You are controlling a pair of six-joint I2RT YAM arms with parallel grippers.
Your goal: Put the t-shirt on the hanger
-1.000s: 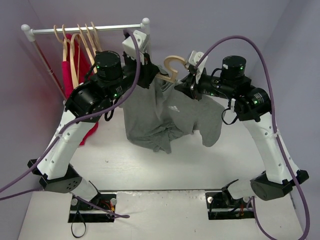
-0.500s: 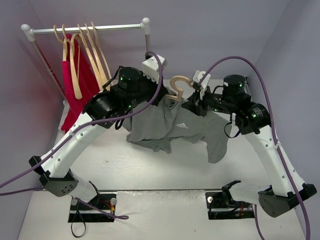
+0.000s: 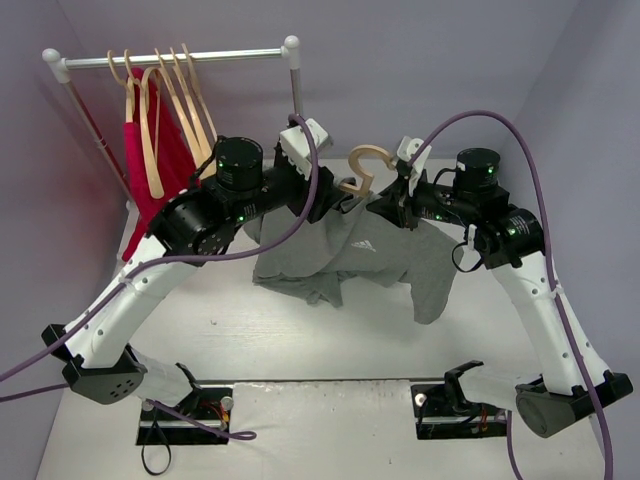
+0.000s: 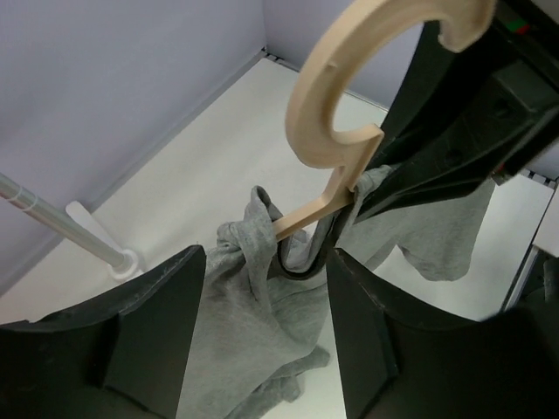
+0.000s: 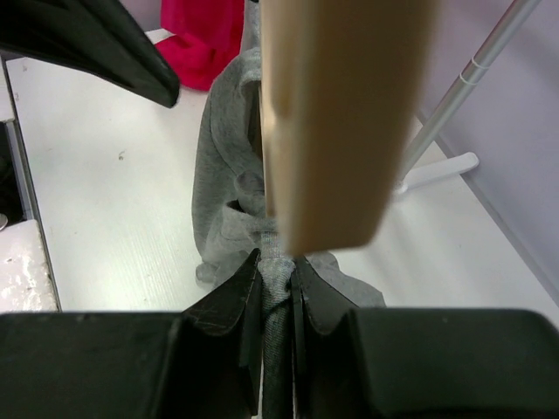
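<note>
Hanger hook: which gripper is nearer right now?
Right. The right gripper is shut on the t-shirt just below the hanger hook, at its base. The left gripper is open and faces the hook from the other side, farther back.

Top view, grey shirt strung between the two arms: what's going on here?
The two arms are putting the t-shirt on a wooden hanger, both held in mid-air. The right gripper has its jaws shut on grey fabric just below the hanger's hook. The left gripper has its jaws open either side of the shirt, gripping nothing. The shirt hangs bunched, not yet spread over the hanger.
</note>
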